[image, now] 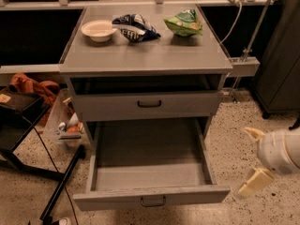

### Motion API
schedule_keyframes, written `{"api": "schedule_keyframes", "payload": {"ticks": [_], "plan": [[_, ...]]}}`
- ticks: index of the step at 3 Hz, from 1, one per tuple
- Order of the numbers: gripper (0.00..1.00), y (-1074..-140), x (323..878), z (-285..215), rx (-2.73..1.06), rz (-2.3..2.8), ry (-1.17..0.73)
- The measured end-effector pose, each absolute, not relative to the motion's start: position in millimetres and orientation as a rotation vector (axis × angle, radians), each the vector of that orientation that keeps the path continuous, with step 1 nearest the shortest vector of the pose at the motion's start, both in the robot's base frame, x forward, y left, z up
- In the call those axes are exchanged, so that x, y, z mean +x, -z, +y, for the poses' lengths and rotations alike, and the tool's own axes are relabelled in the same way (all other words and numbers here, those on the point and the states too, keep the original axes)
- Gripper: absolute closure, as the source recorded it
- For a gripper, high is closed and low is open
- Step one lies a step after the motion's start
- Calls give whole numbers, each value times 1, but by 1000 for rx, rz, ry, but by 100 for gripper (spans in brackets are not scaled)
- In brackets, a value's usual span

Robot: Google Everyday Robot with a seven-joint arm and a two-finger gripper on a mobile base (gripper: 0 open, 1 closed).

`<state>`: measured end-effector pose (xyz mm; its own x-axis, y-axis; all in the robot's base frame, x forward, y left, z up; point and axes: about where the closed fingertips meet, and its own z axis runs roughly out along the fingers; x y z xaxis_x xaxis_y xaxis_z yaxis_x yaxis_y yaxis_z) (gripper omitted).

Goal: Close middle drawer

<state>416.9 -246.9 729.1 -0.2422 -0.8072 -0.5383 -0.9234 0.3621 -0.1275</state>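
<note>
The middle drawer (pixel 150 198) is pulled far out of the grey cabinet (pixel 145 55). Its shallow inside is empty, and its flat front with a small dark loop handle (pixel 153 201) faces me low in the view. My gripper (pixel 244 162) hangs at the right, a little right of the drawer's front right corner and apart from it. Its two cream fingers (pixel 253 183) are spread with nothing between them.
The drawer above (pixel 149 104) stands slightly out with a dark gap over it. On the cabinet top lie a white bowl (pixel 98 30), a dark chip bag (pixel 136 26) and a green chip bag (pixel 184 23). A black stand (pixel 28 139) and clutter are at the left.
</note>
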Motion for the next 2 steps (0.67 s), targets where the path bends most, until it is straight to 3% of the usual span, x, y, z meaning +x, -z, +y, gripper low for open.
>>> {"api": "schedule_keyframes", "payload": {"ticks": [2], "plan": [[0,-723,419,-271,-1434,2070,-219]]}}
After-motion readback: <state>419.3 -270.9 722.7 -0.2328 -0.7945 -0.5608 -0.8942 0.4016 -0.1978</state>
